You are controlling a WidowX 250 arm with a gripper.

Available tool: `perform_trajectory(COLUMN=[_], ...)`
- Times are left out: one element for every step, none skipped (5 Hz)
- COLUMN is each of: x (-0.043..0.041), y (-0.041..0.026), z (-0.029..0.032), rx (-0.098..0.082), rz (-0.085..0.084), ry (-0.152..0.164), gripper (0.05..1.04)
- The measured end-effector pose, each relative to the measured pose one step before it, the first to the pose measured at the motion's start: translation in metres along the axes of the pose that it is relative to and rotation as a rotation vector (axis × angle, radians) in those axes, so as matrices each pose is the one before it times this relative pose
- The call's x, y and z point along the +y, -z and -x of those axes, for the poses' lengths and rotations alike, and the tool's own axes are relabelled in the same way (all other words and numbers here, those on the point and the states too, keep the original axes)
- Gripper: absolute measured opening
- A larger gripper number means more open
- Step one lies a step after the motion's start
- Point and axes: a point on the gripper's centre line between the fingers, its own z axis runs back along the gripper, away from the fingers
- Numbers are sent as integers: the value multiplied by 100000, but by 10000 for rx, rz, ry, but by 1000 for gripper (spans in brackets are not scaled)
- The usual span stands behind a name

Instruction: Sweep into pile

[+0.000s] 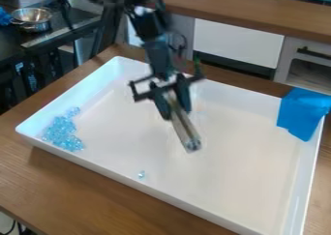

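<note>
Gripper (176,113) pinched rod-like tool (186,130), probably the sweeper, tip toward five o'clock. Stray bead (142,174) lay in tray (246,166), eight o'clock from tip; blue bead pile (61,131), ten o'clock from stray.
</note>
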Motion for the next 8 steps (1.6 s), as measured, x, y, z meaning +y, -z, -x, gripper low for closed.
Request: perform_trajectory(x=[-863, 592, 496, 604, 917, 1870, 2105, 2845], y=[1797, 922, 909, 403, 240, -256, -492, -479], z=[689, -750, 193, 159, 112, -370, -1571, -1187], rx=[-537, -390, -6, 26, 107, 127, -203, -463], rz=[-716, -483, -306, -270, -198, -700, -817, -1146], ry=[1554, 503, 279, 80, 78, 154, 333, 533], gripper=[370, 370, 370, 370, 370, 370, 370, 370])
